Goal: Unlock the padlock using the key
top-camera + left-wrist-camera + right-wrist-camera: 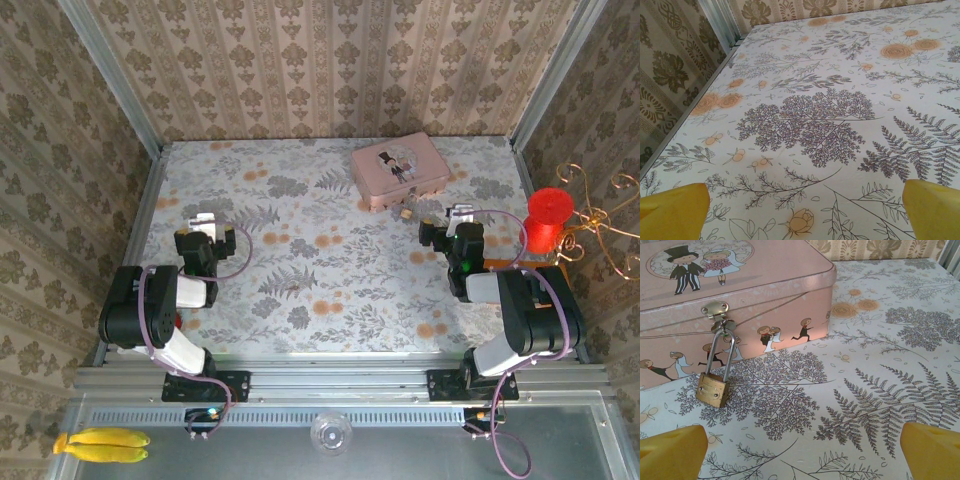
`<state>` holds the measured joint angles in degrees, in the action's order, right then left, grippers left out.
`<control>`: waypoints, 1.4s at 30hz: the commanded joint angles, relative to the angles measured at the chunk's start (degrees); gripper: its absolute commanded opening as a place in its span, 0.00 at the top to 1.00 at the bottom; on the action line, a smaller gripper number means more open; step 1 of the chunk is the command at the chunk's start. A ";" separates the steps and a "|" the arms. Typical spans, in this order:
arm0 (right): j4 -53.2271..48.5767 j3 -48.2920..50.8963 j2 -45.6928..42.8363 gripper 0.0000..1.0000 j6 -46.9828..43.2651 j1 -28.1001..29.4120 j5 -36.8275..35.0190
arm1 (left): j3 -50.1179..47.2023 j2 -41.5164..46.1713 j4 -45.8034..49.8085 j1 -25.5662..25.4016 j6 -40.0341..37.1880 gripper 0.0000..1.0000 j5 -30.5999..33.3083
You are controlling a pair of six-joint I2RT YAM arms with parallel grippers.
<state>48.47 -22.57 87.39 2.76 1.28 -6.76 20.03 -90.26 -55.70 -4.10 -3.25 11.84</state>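
Nearest you, both arm bases are sitting on the aluminium rail (pixel 330 385) at the table's front edge. Your left gripper (pixel 205 218) is hovering low over the left part of the floral cloth (pixel 300 270). Its yellow padded fingers (pixel 671 212) are spread wide with nothing between them. A metal edge strip and a patterned wall are running close along its left, while flat printed cloth is lying bare ahead. Your right gripper (pixel 460 215) is likewise released, its fingers (pixel 932 450) wide apart and empty, facing the tin's front. Off at the right edge a red spool (pixel 549 218) is standing.

Just ahead of the right gripper and to its left, the padlock (pixel 713 389) is leaning on the cloth. It has a small squarish brass body, and its thin silvery shackle (pixel 722 357) is rising through the hasp (pixel 715 308) of the pink tin (pixel 740 285). The tin is smooth and round-cornered, printed with cartoon wedding couples. To its right the cloth is lying open as far as the side wall. Damask wallpaper is closing off the far edge.
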 commanded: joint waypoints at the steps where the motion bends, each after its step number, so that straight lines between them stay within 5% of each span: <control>1: 0.14 -0.90 0.14 0.00 -0.92 0.22 0.95 | 0.80 0.54 -1.08 -0.20 -0.84 0.00 0.47; 19: 0.05 -0.98 0.11 0.00 -0.84 0.22 1.05 | 0.67 0.61 -1.44 -0.23 -1.15 0.00 0.19; 28: -0.77 -0.47 -1.98 0.00 -3.29 0.97 4.30 | -5.53 2.51 -11.86 -2.79 -5.44 0.00 -2.53; 34: -7.56 -1.40 -7.27 0.00 -5.54 3.07 4.38 | -4.86 9.82 -4.35 -4.78 -6.86 0.00 -0.03; 39: -14.78 -3.81 -13.34 0.00 -12.37 11.25 -2.22 | -0.21 20.68 12.77 -8.93 -9.57 0.00 -1.59; 42: -21.11 -7.70 -17.82 0.00 -11.73 14.33 0.79 | 1.89 26.49 18.65 -9.89 -5.81 0.00 -3.52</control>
<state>34.09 -26.09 73.76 -6.28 13.56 -5.69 19.18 -67.83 -46.06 -13.50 -10.37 10.07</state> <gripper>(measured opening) 0.999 0.999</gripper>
